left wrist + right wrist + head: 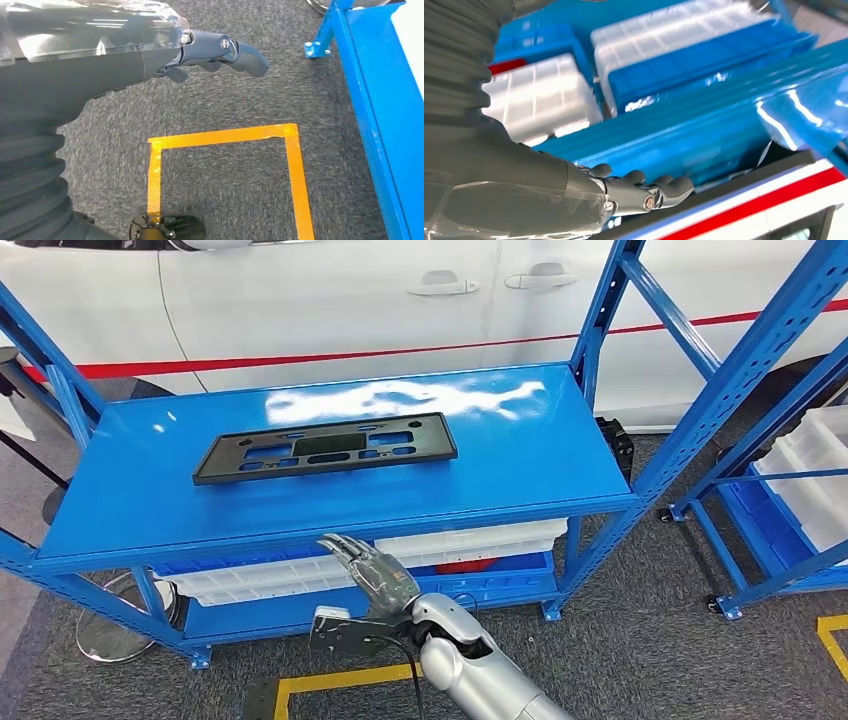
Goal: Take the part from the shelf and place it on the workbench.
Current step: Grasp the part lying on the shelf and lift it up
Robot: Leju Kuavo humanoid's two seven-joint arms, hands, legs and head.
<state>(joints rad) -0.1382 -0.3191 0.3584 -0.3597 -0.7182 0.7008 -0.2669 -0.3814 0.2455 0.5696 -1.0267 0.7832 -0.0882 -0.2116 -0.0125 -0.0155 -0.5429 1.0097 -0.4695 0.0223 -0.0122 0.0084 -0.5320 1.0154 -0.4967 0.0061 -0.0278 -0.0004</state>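
The part, a flat black rectangular frame with cut-outs, lies on the top surface of the blue rack, left of centre. My right hand is raised in front of the rack's front edge, just above the level of the top surface and nearer than the part. Its fingers are spread and hold nothing. In the right wrist view the same hand reaches out flat above the blue edge. My left hand hangs over the grey carpet with its fingers loosely extended and nothing in it.
White bins and a red item sit on the rack's lower level. A second blue rack with white bins stands at the right. A white car is behind. Yellow tape marks the floor.
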